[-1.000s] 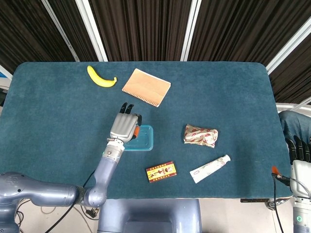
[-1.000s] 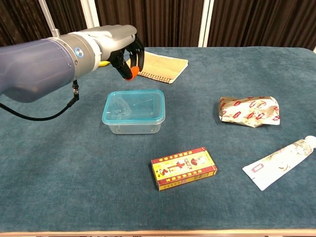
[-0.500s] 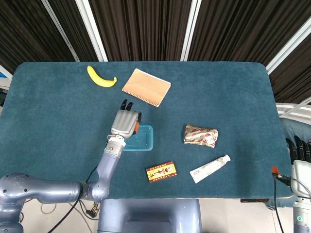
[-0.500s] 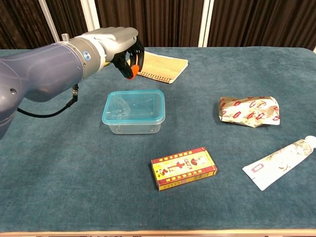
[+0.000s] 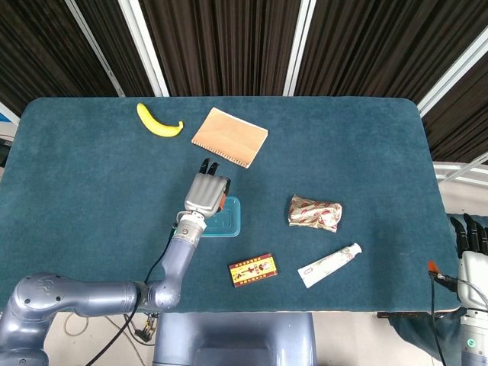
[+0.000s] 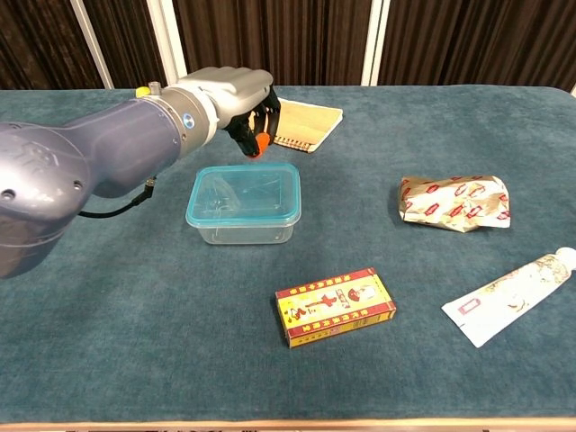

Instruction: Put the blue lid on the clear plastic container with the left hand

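The clear plastic container [image 6: 241,225] stands left of the table's middle, and the blue lid [image 6: 245,194] lies on top of it. In the head view the lid [image 5: 229,221] is partly hidden under my left hand [image 5: 207,192]. That left hand [image 6: 241,97] hovers over the container's far edge with its fingers curled downward and nothing in them. I cannot tell whether the fingertips touch the lid. My right hand [image 5: 473,263] is off the table at the lower right, its fingers straight and apart.
A banana [image 5: 158,122] and a tan notebook [image 5: 229,136] lie at the back. A foil packet [image 6: 454,202] lies right of the container. A red and yellow box [image 6: 335,306] and a white tube [image 6: 508,297] lie near the front edge.
My left hand has moved to the right, from the container's far left corner to above the far edge. The container and lid have not moved.
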{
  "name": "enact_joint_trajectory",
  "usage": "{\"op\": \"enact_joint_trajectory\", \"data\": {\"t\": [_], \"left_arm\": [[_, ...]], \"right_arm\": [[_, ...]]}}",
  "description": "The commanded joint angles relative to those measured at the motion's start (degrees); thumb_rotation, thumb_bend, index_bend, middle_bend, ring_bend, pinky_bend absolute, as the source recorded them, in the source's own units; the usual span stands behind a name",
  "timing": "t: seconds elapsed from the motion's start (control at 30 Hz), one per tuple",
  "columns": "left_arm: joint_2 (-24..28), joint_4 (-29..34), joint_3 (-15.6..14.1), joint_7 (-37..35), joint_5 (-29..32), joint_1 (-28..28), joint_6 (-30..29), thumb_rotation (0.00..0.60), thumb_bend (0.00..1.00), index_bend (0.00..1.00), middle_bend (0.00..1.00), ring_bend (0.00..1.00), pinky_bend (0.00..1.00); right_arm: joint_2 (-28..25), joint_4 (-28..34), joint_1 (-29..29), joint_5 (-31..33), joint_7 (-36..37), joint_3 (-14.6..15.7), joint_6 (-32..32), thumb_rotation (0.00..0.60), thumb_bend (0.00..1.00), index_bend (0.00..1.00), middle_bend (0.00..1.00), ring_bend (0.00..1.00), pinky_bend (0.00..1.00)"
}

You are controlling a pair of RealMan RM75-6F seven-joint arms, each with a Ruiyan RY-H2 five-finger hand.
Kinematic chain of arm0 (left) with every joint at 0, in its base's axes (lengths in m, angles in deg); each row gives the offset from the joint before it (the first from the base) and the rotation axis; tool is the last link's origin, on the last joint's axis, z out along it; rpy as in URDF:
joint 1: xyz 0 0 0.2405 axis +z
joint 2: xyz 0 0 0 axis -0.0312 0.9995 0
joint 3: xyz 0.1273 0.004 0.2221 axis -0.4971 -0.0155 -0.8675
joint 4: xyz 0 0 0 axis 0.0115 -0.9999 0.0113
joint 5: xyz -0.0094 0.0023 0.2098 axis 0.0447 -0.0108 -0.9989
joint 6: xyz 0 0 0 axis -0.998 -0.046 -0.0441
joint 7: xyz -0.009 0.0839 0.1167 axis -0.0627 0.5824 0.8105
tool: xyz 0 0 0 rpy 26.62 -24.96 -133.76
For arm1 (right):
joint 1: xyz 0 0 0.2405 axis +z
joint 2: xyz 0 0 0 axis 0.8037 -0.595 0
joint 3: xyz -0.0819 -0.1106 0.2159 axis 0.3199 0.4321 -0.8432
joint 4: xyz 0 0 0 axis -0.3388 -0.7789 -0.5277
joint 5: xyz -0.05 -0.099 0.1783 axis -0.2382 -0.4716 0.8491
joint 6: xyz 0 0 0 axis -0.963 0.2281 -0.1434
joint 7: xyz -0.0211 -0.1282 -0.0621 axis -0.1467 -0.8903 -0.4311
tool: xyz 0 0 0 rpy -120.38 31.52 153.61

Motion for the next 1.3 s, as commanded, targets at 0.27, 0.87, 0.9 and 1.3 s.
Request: {"op": "enact_joint_trajectory", "data": {"t": [0.27,0.87,0.9,1.3], "left_arm": [[-3.55,-4.68,0.76,1.17,-0.12,-1.54,1.34,0.6,0.53,0.59,0.51,0.1,0.02],[-7.68,-9.47,0.36,3.1,-1.51,-2.14,2.55,0.6,0.53,0.58,0.5,0.1,0.02],[-7.84,-9.64,0.34,3.19,-1.51,-2.12,2.55,0.6,0.53,0.58,0.5,0.1,0.02],[-9.99,-12.53,-0.47,4.25,-3.12,-1.74,3.16,0.6,0.53,0.58,0.49,0.1,0.02]], "right_arm": [[-0.16,0.27,-0.01,0.61,0.19,-0.21,0.19,0.6,0.3,0.12,0.03,0.03,0.0],[-0.21,0.38,-0.02,0.98,-0.08,-0.28,0.16,0.6,0.3,0.12,0.03,0.03,0.0],[-0.22,0.38,-0.02,1.0,-0.1,-0.28,0.18,0.6,0.3,0.12,0.03,0.03,0.0],[-0.28,0.43,-0.01,1.12,-0.12,-0.29,0.22,0.6,0.3,0.12,0.03,0.03,0.0]]}}
